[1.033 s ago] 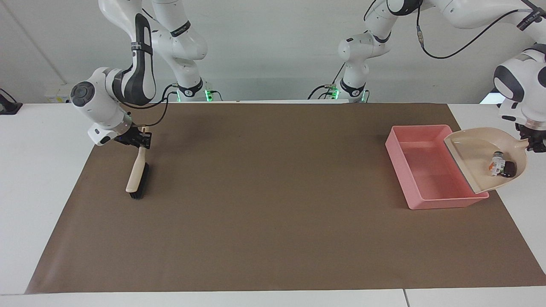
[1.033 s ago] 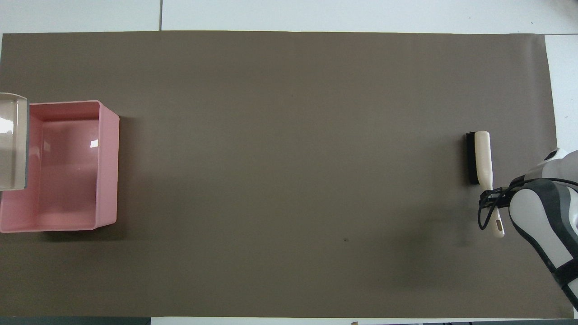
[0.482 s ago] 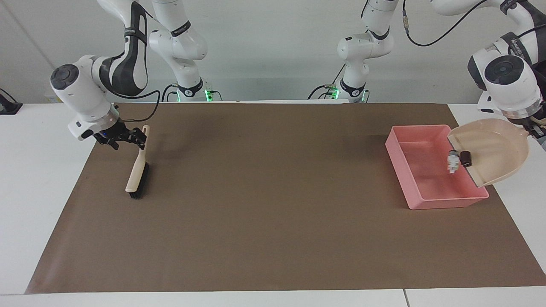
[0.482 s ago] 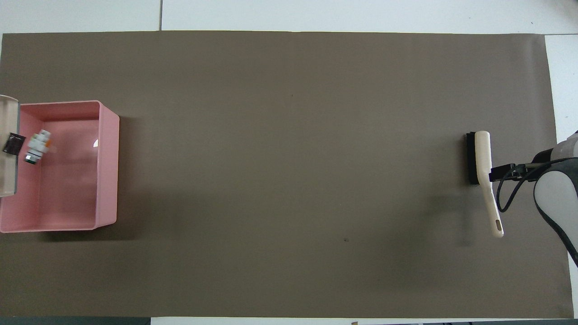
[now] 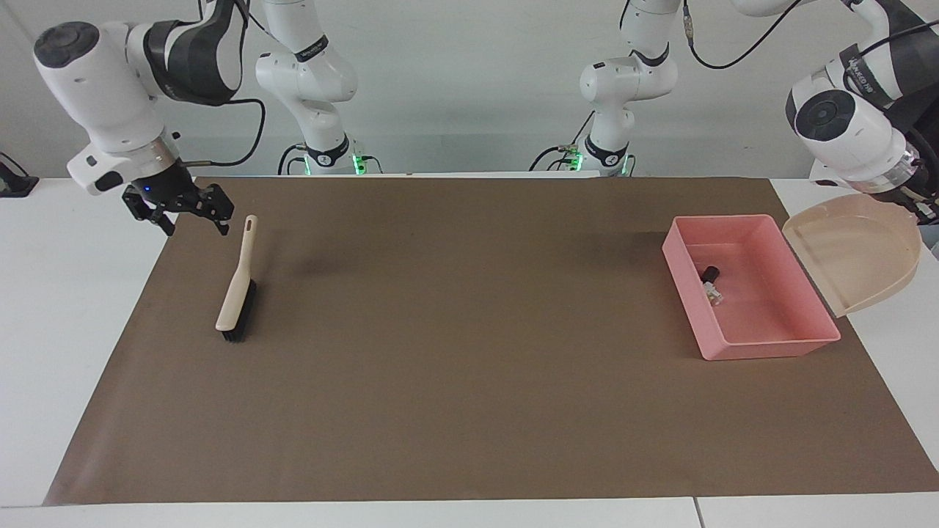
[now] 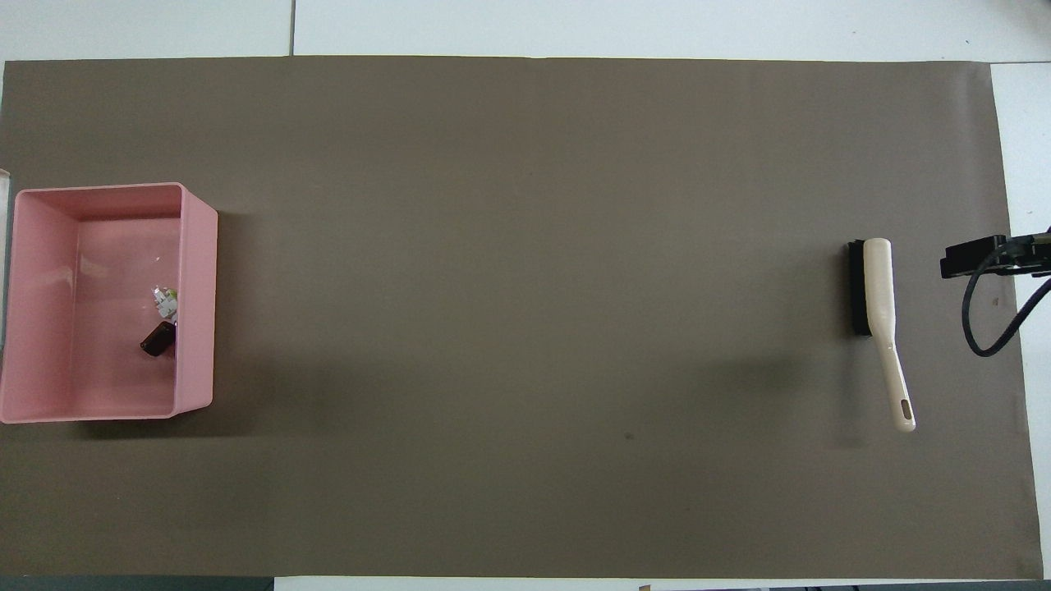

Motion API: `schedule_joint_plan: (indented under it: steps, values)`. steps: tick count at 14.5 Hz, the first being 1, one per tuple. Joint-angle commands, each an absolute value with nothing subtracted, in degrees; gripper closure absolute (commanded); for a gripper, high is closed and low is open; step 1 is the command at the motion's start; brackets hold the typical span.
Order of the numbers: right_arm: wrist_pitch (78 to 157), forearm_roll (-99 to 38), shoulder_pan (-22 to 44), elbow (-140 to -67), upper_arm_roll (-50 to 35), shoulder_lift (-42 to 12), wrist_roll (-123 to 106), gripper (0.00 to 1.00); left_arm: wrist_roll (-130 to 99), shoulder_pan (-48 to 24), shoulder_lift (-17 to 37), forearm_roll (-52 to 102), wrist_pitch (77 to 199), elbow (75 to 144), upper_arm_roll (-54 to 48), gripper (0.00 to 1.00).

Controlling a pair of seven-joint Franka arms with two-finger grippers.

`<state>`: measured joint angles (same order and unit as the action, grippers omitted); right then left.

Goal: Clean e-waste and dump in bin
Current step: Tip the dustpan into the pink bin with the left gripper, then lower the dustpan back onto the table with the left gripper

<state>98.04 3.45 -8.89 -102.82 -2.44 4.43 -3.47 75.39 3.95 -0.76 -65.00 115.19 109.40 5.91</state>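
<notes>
Facing view: two e-waste pieces in one bin; left pincer gripping dustpan, right pincer agape

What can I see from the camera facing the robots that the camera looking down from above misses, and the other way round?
Only the facing view shows much of both arms and the beige dustpan, tilted in the air beside the pink bin and held by the left gripper. It also shows the right gripper open over the mat's edge.

Only the overhead view looks straight down into the bin.

Both show the white piece and the dark chip lying in the bin, and the brush on the brown mat.
</notes>
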Motion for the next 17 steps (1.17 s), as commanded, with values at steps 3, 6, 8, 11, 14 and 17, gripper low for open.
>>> schedule_joint_plan:
  steps: [3, 6, 8, 11, 14, 17]
  values:
    - [85.0, 5.1, -6.06, -85.45, -2.99, -1.84, 3.69, 0.0, 74.18, 1.67, -3.16, -67.5, 113.9, 110.3, 5.89, 1.0]
    - [85.25, 5.01, -5.98, -87.44, -3.16, -1.32, 3.43, 0.0, 74.79, 0.89, -2.99, -66.02, 113.91, 109.78, 5.1, 1.0]
    - [86.13, 4.66, -6.59, -91.05, -3.08, 0.26, 3.43, 0.0, 77.5, -0.7, -2.55, -59.02, 113.64, 108.47, 4.92, 1.0]
    - [87.19, 4.48, -5.89, -90.79, -3.08, 0.35, 3.16, 0.0, 83.4, -2.98, -2.11, -45.92, 113.03, 106.27, 5.01, 1.0]
    - [86.22, 4.48, -0.02, -90.79, 2.6, 0.79, 3.16, 0.0, 83.58, -7.55, -1.67, -37.56, 108.73, 106.44, 4.92, 1.0]
    - [86.13, 4.48, 2.9, -90.35, 4.83, 0.53, 3.16, 0.0, 83.32, -10.18, 1.66, -28.32, 106.96, 106.7, 4.92, 1.0]
